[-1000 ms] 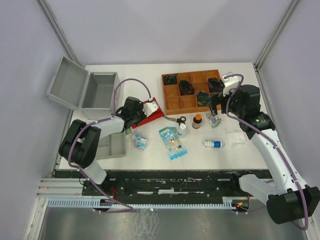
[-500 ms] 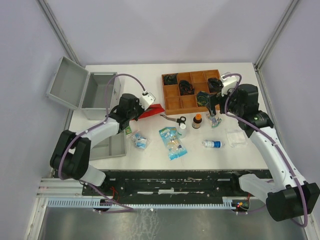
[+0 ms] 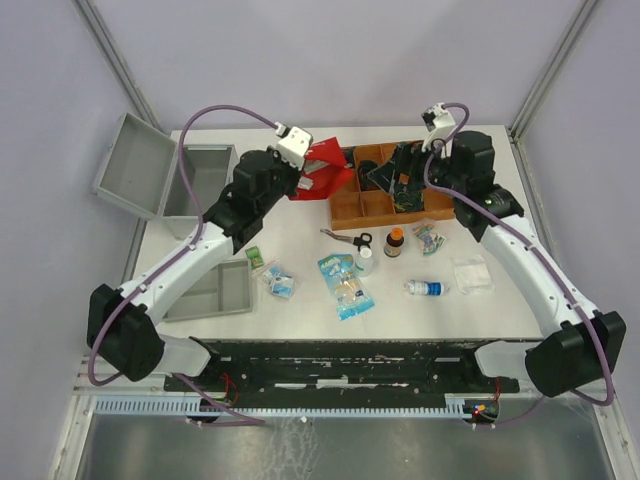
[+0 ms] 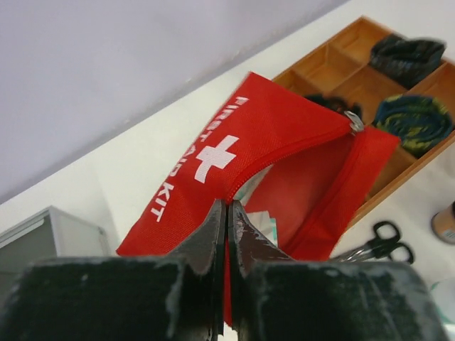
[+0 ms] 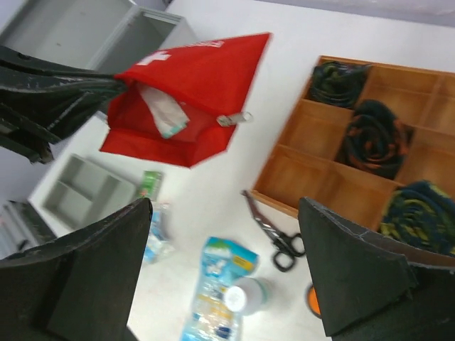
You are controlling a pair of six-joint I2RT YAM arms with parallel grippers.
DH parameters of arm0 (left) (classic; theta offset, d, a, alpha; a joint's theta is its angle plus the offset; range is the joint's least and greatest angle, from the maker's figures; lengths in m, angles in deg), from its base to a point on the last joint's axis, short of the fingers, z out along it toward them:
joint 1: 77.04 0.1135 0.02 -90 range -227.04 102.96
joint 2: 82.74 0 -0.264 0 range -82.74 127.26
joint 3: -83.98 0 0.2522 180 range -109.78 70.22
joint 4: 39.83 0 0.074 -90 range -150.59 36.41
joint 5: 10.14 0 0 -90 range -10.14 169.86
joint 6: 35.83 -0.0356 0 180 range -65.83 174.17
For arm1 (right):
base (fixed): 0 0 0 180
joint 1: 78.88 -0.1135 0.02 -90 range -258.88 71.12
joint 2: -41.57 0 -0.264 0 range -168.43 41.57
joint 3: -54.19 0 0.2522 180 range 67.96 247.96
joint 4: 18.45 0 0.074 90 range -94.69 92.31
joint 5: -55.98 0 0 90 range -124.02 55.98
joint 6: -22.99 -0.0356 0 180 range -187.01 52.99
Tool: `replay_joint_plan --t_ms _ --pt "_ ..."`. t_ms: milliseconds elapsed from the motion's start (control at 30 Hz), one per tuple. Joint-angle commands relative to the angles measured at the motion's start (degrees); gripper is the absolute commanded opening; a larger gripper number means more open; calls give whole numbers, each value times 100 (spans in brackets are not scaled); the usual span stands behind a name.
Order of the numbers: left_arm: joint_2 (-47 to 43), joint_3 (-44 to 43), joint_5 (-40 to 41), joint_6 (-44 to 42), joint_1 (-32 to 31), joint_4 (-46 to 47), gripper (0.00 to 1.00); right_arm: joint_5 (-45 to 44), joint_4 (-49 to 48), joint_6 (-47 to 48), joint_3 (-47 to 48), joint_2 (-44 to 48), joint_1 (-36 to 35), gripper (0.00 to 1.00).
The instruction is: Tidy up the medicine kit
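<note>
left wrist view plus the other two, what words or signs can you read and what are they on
"FIRST AID KIT": white letters on the red pouch.
white cross: a sign on the same pouch, beside the words.
blue packet: print too small to read.
brown bottle: label too small to read.
medicine kit: no text visible.

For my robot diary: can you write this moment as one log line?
left fingers: shut on red pouch, held up, unzipped | right fingers: open, empty, by wooden tray | medicine kit: lid open
</note>
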Motion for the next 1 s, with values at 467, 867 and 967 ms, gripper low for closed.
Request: replay_joint_plan --t_ms 467,867,967 --pt "763 -1378 392 2452 -457 -785 3 -448 -2307 -1746 -1572 5 -784 84" --pt "635 -1149 -215 3334 -501 -811 3 -1150 -2328 -1587 -1878 1 -832 79" --pt "628 -1085 -478 3636 -503 -809 3 -1185 -2353 -1654 -1904 -63 -843 73"
